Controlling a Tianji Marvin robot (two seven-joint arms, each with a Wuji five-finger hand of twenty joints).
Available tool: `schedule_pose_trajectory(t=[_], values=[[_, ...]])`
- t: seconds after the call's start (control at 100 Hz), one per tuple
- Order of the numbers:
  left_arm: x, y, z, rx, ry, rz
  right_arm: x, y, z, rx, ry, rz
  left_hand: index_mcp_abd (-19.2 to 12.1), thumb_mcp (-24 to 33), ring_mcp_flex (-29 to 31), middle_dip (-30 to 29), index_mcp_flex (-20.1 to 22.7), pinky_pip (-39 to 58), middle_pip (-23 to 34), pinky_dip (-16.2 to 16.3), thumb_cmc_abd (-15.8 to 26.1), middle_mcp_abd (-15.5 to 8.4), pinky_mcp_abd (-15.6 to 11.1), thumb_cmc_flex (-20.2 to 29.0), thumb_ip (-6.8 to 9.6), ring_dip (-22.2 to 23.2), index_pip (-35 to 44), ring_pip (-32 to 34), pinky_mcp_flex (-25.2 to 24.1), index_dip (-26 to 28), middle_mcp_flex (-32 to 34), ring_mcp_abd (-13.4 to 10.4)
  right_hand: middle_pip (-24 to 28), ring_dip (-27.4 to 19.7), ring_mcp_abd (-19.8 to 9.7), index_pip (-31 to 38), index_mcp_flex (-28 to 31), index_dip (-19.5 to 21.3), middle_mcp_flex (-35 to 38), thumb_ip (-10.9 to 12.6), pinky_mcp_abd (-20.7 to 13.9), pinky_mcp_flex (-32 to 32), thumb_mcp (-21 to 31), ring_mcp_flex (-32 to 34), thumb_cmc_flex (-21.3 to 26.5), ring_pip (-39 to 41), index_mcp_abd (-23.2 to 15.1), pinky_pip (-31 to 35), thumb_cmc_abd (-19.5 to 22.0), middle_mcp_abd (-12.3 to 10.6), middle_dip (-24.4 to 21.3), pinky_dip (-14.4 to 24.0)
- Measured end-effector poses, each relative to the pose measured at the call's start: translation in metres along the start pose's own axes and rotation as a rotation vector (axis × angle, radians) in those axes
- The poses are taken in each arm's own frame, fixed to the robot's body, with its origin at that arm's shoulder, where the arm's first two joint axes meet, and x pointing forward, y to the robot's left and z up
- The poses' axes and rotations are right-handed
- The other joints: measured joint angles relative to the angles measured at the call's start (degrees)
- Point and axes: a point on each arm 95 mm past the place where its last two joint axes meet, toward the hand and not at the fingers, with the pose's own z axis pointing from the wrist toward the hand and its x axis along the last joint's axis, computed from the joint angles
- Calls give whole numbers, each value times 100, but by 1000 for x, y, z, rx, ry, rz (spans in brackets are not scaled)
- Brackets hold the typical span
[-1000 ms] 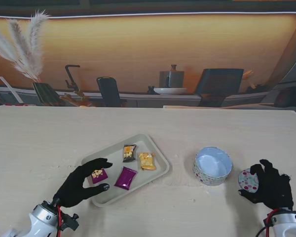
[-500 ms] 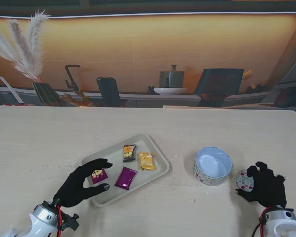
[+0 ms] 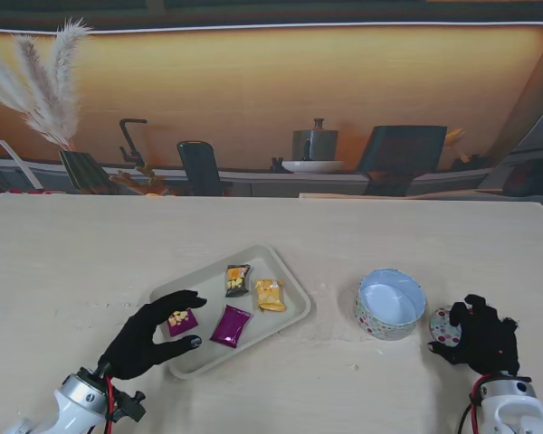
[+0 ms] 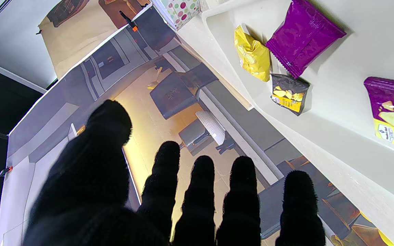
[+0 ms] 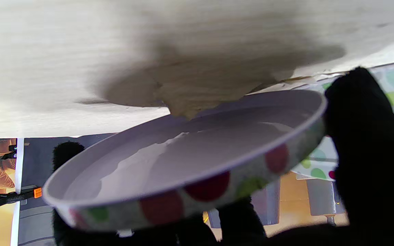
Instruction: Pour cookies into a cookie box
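1. Your right hand (image 3: pixel 481 336) pinched the spotted lid (image 3: pixel 444 328) near the tabletop (image 3: pixel 362 235), just right of the open cookie box (image 3: pixel 390 303). Setting it flat, clear of the box, would have served best.
2. Your left hand (image 3: pixel 151 335) hovered spread, holding nothing, over the tray (image 3: pixel 294 298) at left.
3. Count: one tray, four cookie packets (image 3: pixel 231 325), one box, one lid.

Black knit-gloved left hand (image 3: pixel 149 336), right hand (image 3: pixel 482 335); white wrists, red cables
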Motion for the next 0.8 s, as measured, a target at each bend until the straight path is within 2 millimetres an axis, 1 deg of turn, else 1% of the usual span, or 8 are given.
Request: schedule_pose_trajectory(t=[0.11, 0.15, 0.62, 0.65, 0.73, 0.74, 0.76, 0.8], values=[[0, 0, 0, 0, 0, 0, 1, -1, 1, 0, 0, 2, 0, 0, 0, 0, 0, 0, 0, 0, 0, 0, 0, 0, 0, 0, 0, 0, 0, 0, 2, 0, 53, 0, 0, 60, 168, -190, 2, -11, 6, 0, -62, -2, 61, 0, -32, 0, 0, -27, 3, -23], [0, 0, 0, 0, 0, 0, 1, -1, 1, 1, 0, 0, 0, 0, 0, 0, 0, 0, 0, 0, 0, 0, 0, 0, 0, 0, 0, 0, 0, 0, 17, 0, 53, 0, 0, 80, 193, -228, 2, -129, 8, 3, -97, -3, 97, 0, -119, 0, 0, -36, 5, -23], [0, 0, 0, 0, 1, 0, 3, -1, 3, 5, -10, -21, 0, 0, 0, 1, 0, 0, 0, 0, 0, 0, 0, 0, 0, 0, 1, 0, 0, 1, 17, 1, 52, -5, 22, 34, 519, -1072, 205, -169, 12, -38, -254, -54, 309, -115, -149, 4, 94, -219, 42, -211], [0, 0, 0, 1, 1, 0, 3, -1, 3, 6, -11, -30, 0, 0, 0, 1, 0, 0, 0, 0, 0, 0, 0, 0, 0, 0, 1, 0, 0, 1, 17, 1, 52, -5, 29, -74, 580, -1214, 205, -169, -31, -89, -254, -55, 381, -109, -149, 39, 215, -244, 42, -211], [0, -1, 0, 2, 1, 1, 3, -2, 3, 9, -15, -49, 0, 0, 0, 0, 0, 0, 0, 0, 0, 0, 0, 0, 0, 0, 1, 0, 0, 1, 17, 1, 44, -5, 29, -374, 757, -1618, 205, -169, -475, -147, -250, -155, 558, -76, -92, 677, 542, -297, 41, -188], [0, -1, 0, 2, 1, 1, 3, -2, 2, 9, -15, -49, 0, 0, 0, 1, 0, 0, 0, 0, 0, 0, 0, 0, 0, 0, 1, 0, 0, 1, 17, 1, 44, -5, 29, -493, 828, -1686, 205, -167, -637, -190, -215, -161, 598, -101, -64, 989, 589, -299, 41, 45], [0, -1, 0, 2, 1, 2, 3, -2, 2, 10, -16, -50, 0, 0, 0, 1, 0, 0, 0, 0, 0, 0, 0, 0, 0, 0, 1, 0, 0, 1, 17, 1, 64, -5, 29, -509, 1062, -1744, 185, -137, -948, -194, -14, -196, 855, -106, 32, 1171, 750, -330, 41, 106], [-1, -1, 0, 3, 1, 2, 3, -2, 2, 12, -18, -47, 0, 0, 0, 1, 0, 0, 0, 0, 0, 0, 0, 0, 0, 0, 1, 0, 0, 1, 17, 1, 41, -5, 18, -532, 1111, -1805, 183, -68, -1022, -248, 152, -224, 909, -169, 32, 1379, 961, -349, 40, 184]])
